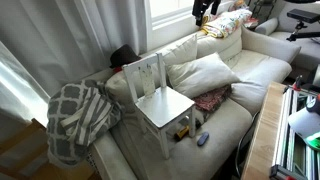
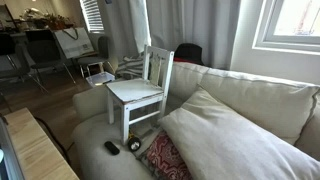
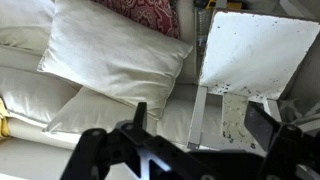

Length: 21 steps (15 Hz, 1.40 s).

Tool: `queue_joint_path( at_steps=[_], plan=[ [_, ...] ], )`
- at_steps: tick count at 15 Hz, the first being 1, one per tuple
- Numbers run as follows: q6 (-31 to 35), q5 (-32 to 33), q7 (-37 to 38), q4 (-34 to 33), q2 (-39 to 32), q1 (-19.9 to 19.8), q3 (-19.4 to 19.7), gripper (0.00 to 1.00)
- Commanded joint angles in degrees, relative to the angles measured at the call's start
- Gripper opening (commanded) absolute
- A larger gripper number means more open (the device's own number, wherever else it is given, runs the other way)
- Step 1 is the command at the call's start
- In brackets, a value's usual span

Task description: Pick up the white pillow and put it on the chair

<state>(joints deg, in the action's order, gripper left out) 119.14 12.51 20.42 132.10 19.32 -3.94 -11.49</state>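
Black tool [image 3: 200, 130] over plump white pillow [image 3: 115, 55]; flat-seated chair [image 3: 255, 55] beside.

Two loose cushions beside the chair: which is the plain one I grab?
The white pillow, large, cream and unpatterned, leaning on the sofa back. The red patterned cushion at its lower edge is much smaller.

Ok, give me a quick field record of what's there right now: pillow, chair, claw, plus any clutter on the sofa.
white pillow: leaning on the back of the sofa, beside the chair, not on it
chair: upright on the sofa seat, its own seat bare
claw: open, holding nothing, above pillow and chair
red cushion: on the sofa seat at the pillow's lower edge
blanket: draped over the sofa arm
status: pillow not yet grasped
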Motion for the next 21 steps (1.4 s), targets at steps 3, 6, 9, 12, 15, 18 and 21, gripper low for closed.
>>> queue_joint_path(
  at_steps=[3,6,9,12,15,18,21],
  plan=[
    [-0.26,0.50,0.37,-0.14,-0.12,1.47,1.33,1.00],
    [-0.26,0.50,0.37,-0.15,-0.12,1.47,1.33,1.00],
    [-0.26,0.50,0.37,-0.15,-0.12,1.47,1.33,1.00],
    [-1.79,0.68,1.26,-2.64,-6.45,-1.40,4.46,1.00],
    [0.65,-0.96,-3.11,-4.81,-12.82,-3.00,9.95,1.00],
    [5.24,-1.88,-13.02,-8.92,-20.18,-3.72,14.76,1.00],
    [10.47,-2.61,-23.84,-12.10,-26.06,-4.18,17.12,1.00]
  ],
)
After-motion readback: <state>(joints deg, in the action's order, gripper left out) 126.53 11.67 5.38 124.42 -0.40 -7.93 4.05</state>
